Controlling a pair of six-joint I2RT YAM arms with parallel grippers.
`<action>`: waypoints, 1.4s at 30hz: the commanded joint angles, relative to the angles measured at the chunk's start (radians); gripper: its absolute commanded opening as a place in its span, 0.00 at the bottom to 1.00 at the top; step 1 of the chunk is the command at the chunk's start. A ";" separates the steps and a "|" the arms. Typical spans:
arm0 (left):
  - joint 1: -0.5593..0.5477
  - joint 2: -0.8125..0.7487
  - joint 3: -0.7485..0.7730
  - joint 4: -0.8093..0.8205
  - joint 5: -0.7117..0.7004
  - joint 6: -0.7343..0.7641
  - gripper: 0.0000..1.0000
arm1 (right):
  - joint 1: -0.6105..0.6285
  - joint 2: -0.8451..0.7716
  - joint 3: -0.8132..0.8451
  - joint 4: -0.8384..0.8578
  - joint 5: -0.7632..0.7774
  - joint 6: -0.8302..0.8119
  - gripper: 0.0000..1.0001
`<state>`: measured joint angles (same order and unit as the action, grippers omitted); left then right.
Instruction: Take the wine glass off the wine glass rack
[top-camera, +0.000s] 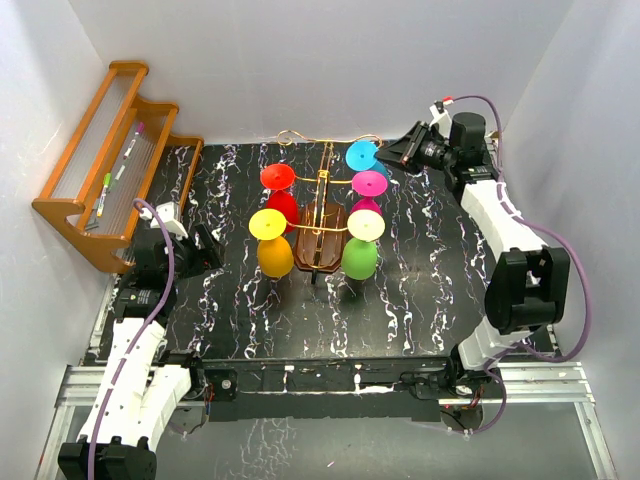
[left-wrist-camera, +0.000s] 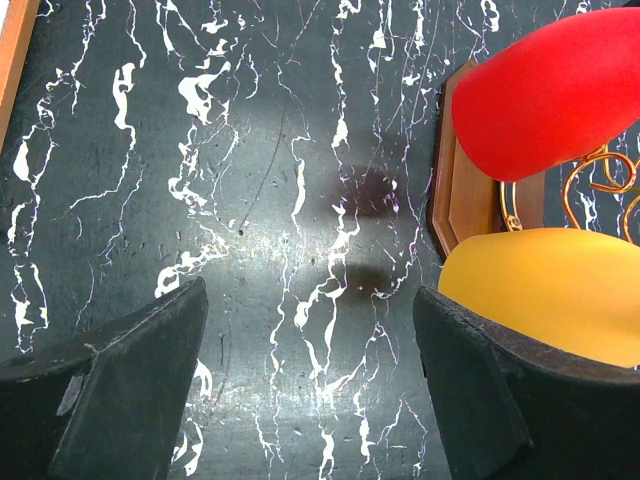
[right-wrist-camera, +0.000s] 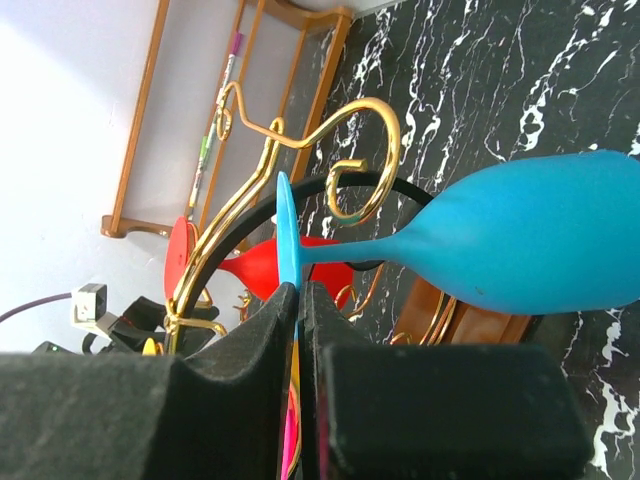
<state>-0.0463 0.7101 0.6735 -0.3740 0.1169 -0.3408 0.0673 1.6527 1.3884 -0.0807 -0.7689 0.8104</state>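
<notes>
Now, table (top-camera: 420, 300): black with white veins; it carries everything listed below.
Shelf (top-camera: 70, 190): orange-brown, stepped, at the table's far left, against the wall.
Right arm (top-camera: 500, 230): runs up the right side of the table, wrist turned in toward the rack's far end.
Left arm (top-camera: 130, 380): low at the near left, wrist close to the shelf.
Rack (top-camera: 318, 250): dark oval base mid-table, central post, thin gold wire arms ending in curls.
Blue glass (top-camera: 362, 155): at the rack's far right, foot uppermost, stem beside a wire curl. Whether it hangs on the wire cannot be told.
Other glasses: red glass (top-camera: 277, 177) and yellow glass (top-camera: 275, 257) on the rack's left, pink glass (top-camera: 369, 184) and green glass (top-camera: 359, 258) on its right, all bowl down.
Right gripper (right-wrist-camera: 298, 295): fingers pressed together on the thin foot of the blue glass, one on each face.
Left gripper (left-wrist-camera: 310, 300): fingers spread wide, holding nothing, over bare table just beside the yellow glass and the rack's base.
Pens (top-camera: 128, 150): lying on the shelf's steps.
</notes>
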 joint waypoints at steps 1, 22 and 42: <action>-0.003 -0.004 -0.002 0.012 0.013 -0.001 0.81 | -0.026 -0.127 -0.024 0.066 0.046 -0.019 0.08; -0.003 0.078 0.281 0.017 0.020 -0.006 0.81 | -0.061 -0.391 -0.010 -0.143 0.262 -0.159 0.08; -0.014 0.440 0.568 1.104 0.961 -0.931 0.76 | -0.060 -0.518 0.173 -0.151 -0.130 -0.148 0.08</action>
<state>-0.0498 1.1027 1.2587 0.2687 0.8612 -0.8898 0.0109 1.1690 1.4998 -0.2947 -0.7845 0.6552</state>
